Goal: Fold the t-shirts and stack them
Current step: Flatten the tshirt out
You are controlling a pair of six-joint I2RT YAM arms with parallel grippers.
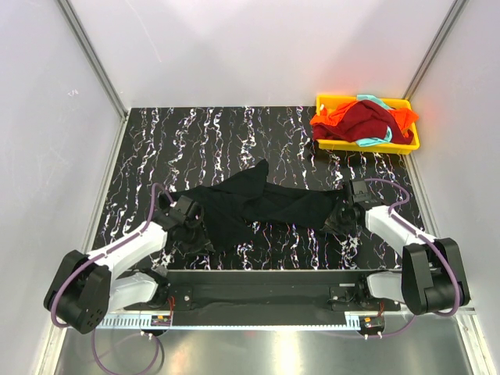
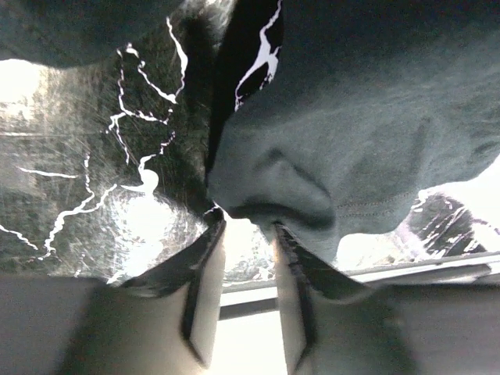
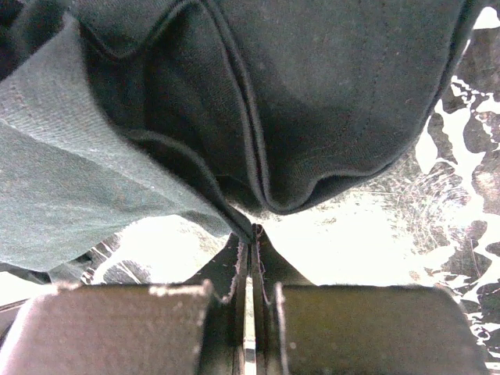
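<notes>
The black t-shirt lies crumpled and stretched across the middle of the marbled table, between my two grippers. My left gripper is at its left end. In the left wrist view that gripper is open, and a bulge of the black t-shirt rests just beyond its tips. My right gripper is at the shirt's right end. In the right wrist view that gripper is shut, pinching a thin edge of the black t-shirt at its tips.
A yellow tray stands at the back right corner. It holds a dark red t-shirt, an orange t-shirt and a strip of teal t-shirt. The marbled table has white walls on three sides.
</notes>
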